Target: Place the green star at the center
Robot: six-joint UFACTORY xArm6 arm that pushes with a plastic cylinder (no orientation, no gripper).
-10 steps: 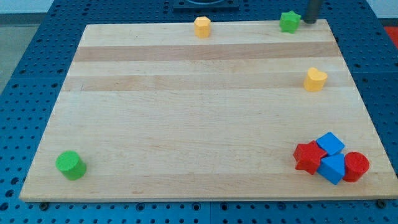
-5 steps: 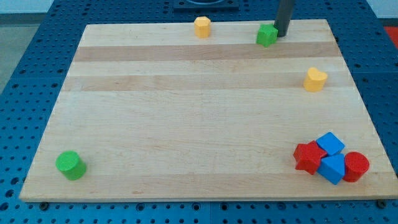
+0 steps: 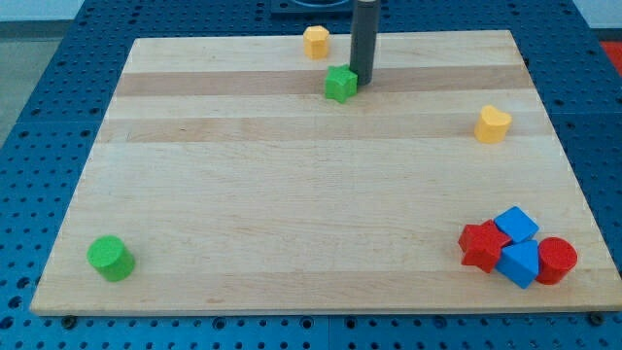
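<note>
The green star (image 3: 340,84) lies on the wooden board (image 3: 292,194), near the top and a little right of the middle. My tip (image 3: 362,82) stands right against the star's right side, touching it. The dark rod rises straight up from there to the view's top edge.
A yellow hexagon block (image 3: 315,42) sits at the top edge, up and left of the star. A yellow heart (image 3: 493,124) is at the right. A green cylinder (image 3: 110,258) is at the bottom left. A red star (image 3: 481,245), a blue cube, a blue triangle and a red cylinder (image 3: 556,260) cluster at the bottom right.
My tip has moved left and down from the top right corner, pushing the green star ahead of it along the board. The other blocks have not moved.
</note>
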